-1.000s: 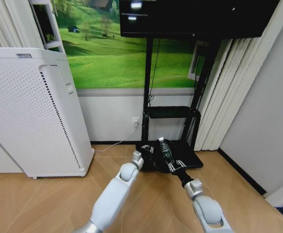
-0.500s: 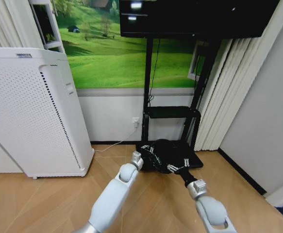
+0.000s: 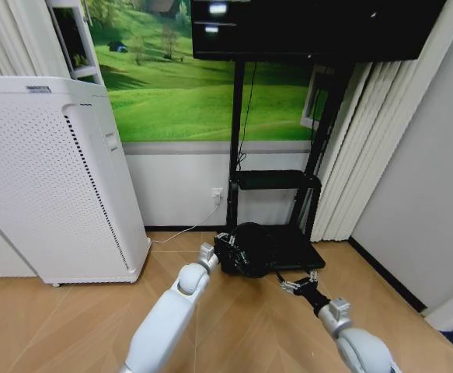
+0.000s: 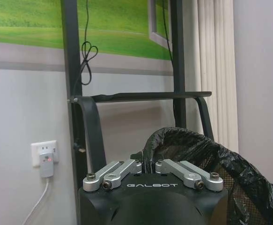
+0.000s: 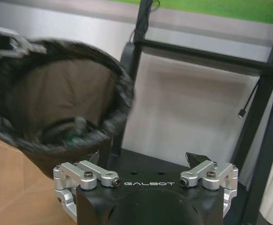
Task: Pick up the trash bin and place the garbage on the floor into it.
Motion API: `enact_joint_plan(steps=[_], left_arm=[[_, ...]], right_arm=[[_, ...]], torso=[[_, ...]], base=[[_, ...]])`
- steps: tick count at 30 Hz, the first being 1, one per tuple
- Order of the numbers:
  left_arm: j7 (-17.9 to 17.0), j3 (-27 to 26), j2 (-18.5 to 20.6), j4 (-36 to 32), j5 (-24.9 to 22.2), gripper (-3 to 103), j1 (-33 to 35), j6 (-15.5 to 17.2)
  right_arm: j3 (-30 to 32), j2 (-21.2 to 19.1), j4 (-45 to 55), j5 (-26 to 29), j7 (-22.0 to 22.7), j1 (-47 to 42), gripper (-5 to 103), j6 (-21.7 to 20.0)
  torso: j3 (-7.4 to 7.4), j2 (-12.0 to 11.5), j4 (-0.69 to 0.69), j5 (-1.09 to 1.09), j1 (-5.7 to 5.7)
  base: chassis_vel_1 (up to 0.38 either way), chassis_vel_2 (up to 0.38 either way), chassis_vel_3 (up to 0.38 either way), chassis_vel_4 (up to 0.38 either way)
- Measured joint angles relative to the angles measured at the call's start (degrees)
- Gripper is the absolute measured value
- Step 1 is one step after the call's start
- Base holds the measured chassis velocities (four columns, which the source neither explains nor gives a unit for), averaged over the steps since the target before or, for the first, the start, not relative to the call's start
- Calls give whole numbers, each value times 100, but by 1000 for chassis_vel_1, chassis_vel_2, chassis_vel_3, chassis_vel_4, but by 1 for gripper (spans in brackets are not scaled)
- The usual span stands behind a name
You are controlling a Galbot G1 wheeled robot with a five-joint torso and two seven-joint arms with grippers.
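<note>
The trash bin [image 3: 251, 249], black wire mesh with a black bag liner, hangs tilted in front of the TV stand's base. My left gripper [image 3: 224, 247] is shut on its rim, and the rim and liner [image 4: 192, 145] show just past the left gripper [image 4: 145, 165]. A piece of the garbage, a clear bottle with a greenish label [image 5: 74, 133], lies inside the trash bin [image 5: 56, 93]. My right gripper [image 3: 297, 285] hangs open and empty just right of the bin and nearer to me, above the floor [image 3: 71, 326]. Seen from its wrist, the right gripper [image 5: 143, 161] faces the bin's mouth.
A tall white perforated appliance [image 3: 55, 179] stands at the left. The black TV stand, with its flat base [image 3: 300, 249] and shelf [image 3: 273, 180], is against the wall behind the bin. A wall socket [image 3: 217, 193] with a cable is beside it. Curtains [image 3: 358, 155] hang at the right.
The right gripper held the bottle over the bin, let it go into the bin, and has drawn back toward me and rightward, open. The left gripper and bin shifted slightly left.
</note>
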Motion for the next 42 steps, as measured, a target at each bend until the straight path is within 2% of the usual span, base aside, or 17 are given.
enact_joint_plan(steps=[10,21,42], left_arm=[[-4,-141,215,-192,-37,7,186,57],[-2,-89,61,-152,1,7,194,60],[20,-103,187,-161,-37,7,189,51]], right_arm=[[-68,-51,-261,49,-160,102,100,17],[-95,-86,-256,-28,-273,91,100,64],[-76,41,-213,-118,-321,61,100,13]], torso=[[0,0,0,-1,0],[0,-1,-2,-1,0],[-1,0,1,-1,0]], base=[[0,0,0,0],[-6,-4,4,6],[-48,-48,47,45]])
